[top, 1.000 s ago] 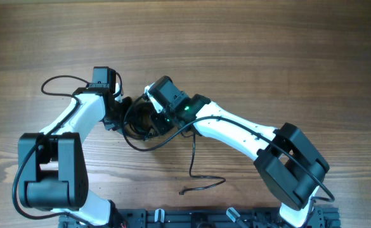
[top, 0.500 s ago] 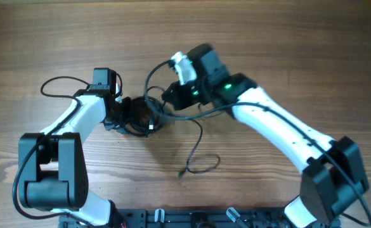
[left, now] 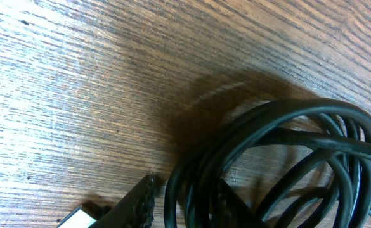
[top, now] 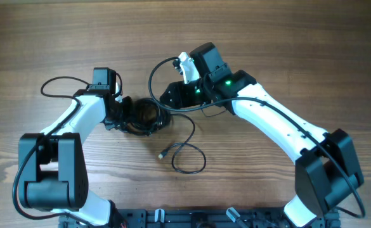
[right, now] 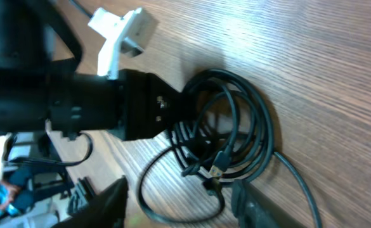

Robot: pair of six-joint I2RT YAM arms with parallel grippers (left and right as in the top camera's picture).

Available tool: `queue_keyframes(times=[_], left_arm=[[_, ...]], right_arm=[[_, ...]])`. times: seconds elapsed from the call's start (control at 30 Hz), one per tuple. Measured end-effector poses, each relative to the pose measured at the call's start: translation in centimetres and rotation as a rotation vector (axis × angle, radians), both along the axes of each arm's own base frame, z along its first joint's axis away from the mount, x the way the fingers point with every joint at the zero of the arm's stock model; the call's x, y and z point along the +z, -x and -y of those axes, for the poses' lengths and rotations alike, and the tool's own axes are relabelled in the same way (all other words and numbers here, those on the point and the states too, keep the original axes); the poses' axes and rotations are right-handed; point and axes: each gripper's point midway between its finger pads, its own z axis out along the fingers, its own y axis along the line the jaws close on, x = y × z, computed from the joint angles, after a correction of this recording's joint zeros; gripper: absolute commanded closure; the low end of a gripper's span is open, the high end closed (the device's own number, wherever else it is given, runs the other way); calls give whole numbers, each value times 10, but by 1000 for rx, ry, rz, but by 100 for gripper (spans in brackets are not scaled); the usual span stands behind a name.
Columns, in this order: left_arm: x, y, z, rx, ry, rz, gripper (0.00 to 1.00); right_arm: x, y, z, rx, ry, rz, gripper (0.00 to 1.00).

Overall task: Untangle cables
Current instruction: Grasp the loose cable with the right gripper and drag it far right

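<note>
Patience: with my left gripper (top: 125, 118) clamped on the cables (top: 146, 116), my right gripper (right: 179, 206), spread wide and empty, should draw out just one.

— Where do your cameras sit?
— Your overhead view looks straight down on the whole table (top: 267, 38) from high up. Your left wrist view hugs the wood, with the cable coil (left: 201, 166) at lower right.
— And your right wrist?
— It looks down from farther back on that same coil (right: 236, 120), which lies centre-left overhead (top: 148, 120).
</note>
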Motion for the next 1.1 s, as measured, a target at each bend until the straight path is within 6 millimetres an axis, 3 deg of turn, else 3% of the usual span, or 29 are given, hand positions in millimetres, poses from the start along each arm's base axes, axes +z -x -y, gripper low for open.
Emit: queue_keyframes(times=[0.17, 0.37, 0.7, 0.8, 0.87, 1.1], left_arm=[[0, 0, 0, 0, 0, 0, 67], [0, 0, 0, 0, 0, 0, 67], [0, 0, 1, -1, 8, 2, 64], [0, 0, 2, -2, 11, 2, 64], [0, 0, 2, -2, 11, 2, 63], [1, -1, 3, -3, 15, 3, 63]], right_arm=[[-23, -1, 11, -39, 86, -34, 35], [-51, 5, 41, -103, 267, -84, 37], [-65, 11, 63, -148, 382, -110, 41], [-81, 19, 68, -174, 393, -143, 41], [-95, 24, 71, -184, 394, -156, 44], [-123, 35, 65, -244, 299, -215, 72]])
